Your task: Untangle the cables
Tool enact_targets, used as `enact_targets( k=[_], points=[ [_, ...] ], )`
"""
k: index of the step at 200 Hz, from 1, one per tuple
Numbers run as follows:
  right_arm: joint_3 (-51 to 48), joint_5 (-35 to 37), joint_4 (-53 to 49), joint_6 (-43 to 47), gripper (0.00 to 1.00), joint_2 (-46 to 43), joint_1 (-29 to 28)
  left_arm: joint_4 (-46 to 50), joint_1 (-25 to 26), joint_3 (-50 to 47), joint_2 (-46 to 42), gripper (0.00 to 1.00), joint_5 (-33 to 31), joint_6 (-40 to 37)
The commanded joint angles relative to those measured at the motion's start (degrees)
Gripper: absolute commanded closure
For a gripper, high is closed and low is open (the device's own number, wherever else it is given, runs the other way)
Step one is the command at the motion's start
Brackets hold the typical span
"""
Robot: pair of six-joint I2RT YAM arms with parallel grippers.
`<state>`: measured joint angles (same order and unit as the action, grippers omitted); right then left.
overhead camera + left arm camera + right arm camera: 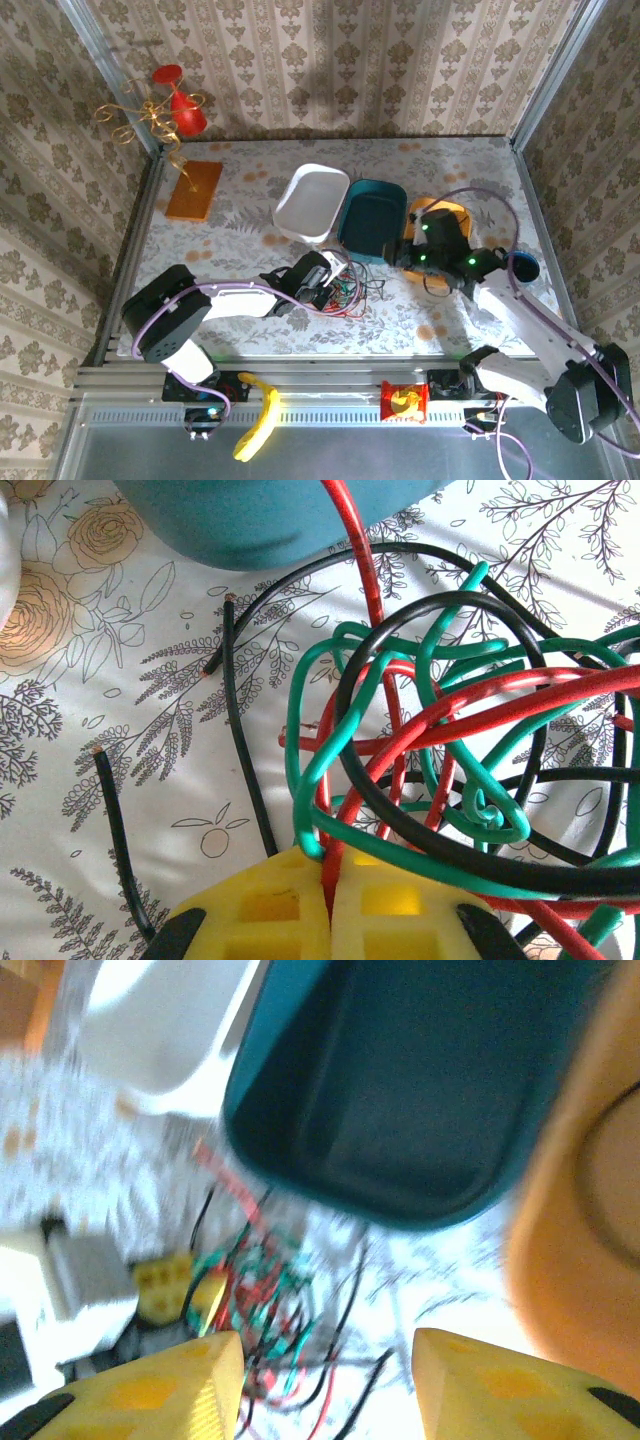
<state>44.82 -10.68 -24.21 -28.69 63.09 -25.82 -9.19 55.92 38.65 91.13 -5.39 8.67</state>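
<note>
**Item under task.** The cables [345, 290] lie as one knotted clump of red, green and black strands on the worktop [250, 325], just in front of the teal bin [372, 220], on its near side. The loops cross over and through one another, so the clump has no single long axis. Two black ends lie free of the knot on bare worktop, also on the near side of the teal bin.

**Governing relation.** The left arm is the nearer one, being already at the clump on the edge away from the teal bin. The right arm stands off the near right-hand corner of the teal bin, apart from the clump. From there the knot lies ahead of its fingers and off toward the left arm. A few black strands trail out on that side and look the closest to reach. The right wrist view is blurred, so which strand leads cannot be told.

**Grippers.** The left gripper [330, 910] has its yellow pads pressed together, with a red strand of the knot pinched in the seam. The right gripper [325, 1380] shows a plain gap between its fingers, about half spread, holding and touching nothing.

**Assessment.** The coming move appears to fall to the right arm, which would close on a strand and draw it away from the left arm's anchor.
</note>
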Motion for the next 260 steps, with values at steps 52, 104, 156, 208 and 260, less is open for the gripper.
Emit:
enact_targets(
  k=[52, 104, 156, 208, 260],
  points=[
    [2.11, 1.86, -6.18, 10.24, 0.47, 4.89, -10.15, 1.28, 0.61, 1.51, 1.24, 1.0, -0.23, 0.3],
    [6.76, 4.61, -8.83, 14.65, 0.46, 10.63, -12.73, 1.5, 0.64, 1.42, 0.89, 1.0, 0.03, -0.01],
    [10.71, 5.96, -10.84, 17.35, 0.46, 16.23, -15.43, 1.87, 0.65, 1.69, 0.89, 1.0, -0.02, -0.02],
    [6.6, 9.57, -10.52, 14.88, 0.52, 15.98, -15.63, 2.12, 0.61, 1.6, 0.75, 1.0, -0.23, -0.4],
    [3.49, 12.63, -9.56, 11.12, 0.94, 12.18, -14.23, 1.78, 0.59, 1.34, 0.98, 1.0, -0.39, -0.57]
  ],
)
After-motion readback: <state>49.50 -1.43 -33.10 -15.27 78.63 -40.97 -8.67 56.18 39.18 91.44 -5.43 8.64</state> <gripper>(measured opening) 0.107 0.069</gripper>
